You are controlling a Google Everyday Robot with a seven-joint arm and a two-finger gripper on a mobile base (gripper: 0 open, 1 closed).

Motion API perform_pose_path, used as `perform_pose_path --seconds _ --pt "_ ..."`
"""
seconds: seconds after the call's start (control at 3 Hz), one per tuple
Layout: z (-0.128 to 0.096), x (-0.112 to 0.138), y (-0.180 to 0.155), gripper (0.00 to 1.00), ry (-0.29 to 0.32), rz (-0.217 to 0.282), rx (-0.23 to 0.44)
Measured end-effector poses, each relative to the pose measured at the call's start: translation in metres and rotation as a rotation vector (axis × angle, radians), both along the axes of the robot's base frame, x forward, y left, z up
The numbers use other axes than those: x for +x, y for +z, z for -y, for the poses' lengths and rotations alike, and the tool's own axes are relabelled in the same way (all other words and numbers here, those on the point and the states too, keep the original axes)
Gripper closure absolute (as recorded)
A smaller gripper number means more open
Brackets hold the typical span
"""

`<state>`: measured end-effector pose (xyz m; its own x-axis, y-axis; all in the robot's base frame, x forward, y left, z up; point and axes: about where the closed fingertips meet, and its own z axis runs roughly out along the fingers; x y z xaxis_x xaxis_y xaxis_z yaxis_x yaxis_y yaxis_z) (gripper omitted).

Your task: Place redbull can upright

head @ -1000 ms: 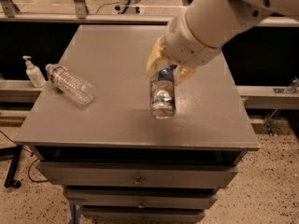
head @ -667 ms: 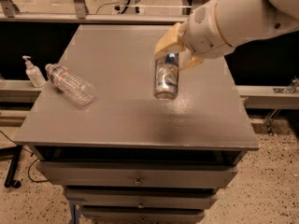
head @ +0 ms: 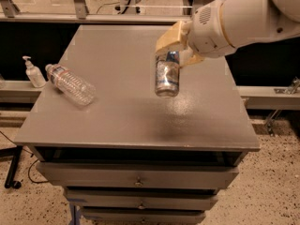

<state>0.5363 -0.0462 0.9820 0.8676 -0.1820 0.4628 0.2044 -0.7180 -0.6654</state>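
The hand point(head: 174, 56) grips the can point(head: 167, 78) by its upper end, holding it tilted over the middle of the counter point(head: 117, 118). It seems clear of the surface, though that is hard to judge. Left to do: lower it, stand it, release.

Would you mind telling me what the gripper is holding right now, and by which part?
The gripper, over the table, holds the redbull can by its upper end.
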Motion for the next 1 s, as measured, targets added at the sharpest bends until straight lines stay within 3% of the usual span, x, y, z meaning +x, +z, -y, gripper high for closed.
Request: perform_pose_path --seconds 0.33,0.67,1.0 --pt "-0.007 -0.004 0.015 1.00 0.074 0.068 0.062" --pt "-0.025 -0.006 0.031 1.00 0.227 0.201 0.143" --pt "-0.033 -0.005 0.036 1.00 0.367 0.352 0.171"
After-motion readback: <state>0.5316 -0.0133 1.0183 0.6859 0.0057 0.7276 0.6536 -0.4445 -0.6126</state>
